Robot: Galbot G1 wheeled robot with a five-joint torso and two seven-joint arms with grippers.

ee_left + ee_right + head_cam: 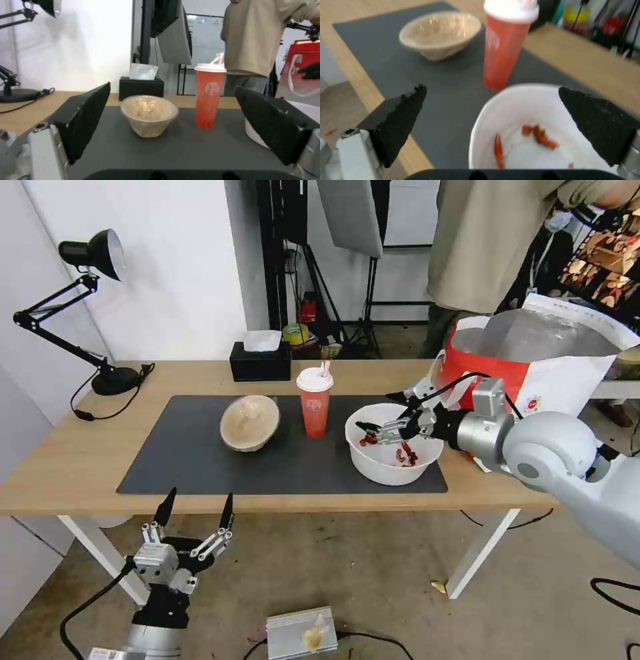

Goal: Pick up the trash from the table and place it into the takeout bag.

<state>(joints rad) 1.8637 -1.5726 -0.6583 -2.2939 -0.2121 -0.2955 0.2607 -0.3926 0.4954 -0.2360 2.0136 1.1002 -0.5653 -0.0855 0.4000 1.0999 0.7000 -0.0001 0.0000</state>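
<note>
On the table (67, 460), three pieces of trash sit on the dark mat (173, 460): a beige translucent bowl (250, 421), a red cup with a white lid (314, 407) and a large white bowl with red scraps (383, 465). My right gripper (377, 412) hovers open over the white bowl (533, 150), one finger above its inside and the other outside its rim; the cup (505, 45) and beige bowl (440, 35) lie beyond. The red-and-white takeout bag (553, 373) stands open at the table's right end. My left gripper (199, 499) waits open before the front edge, facing the beige bowl (149, 115) and cup (208, 97).
A black tissue box (260, 360) sits at the table's back edge and a black desk lamp (93, 313) at the back left. Light stands and cables crowd the room behind. A small metal box (301, 633) lies on the floor in front.
</note>
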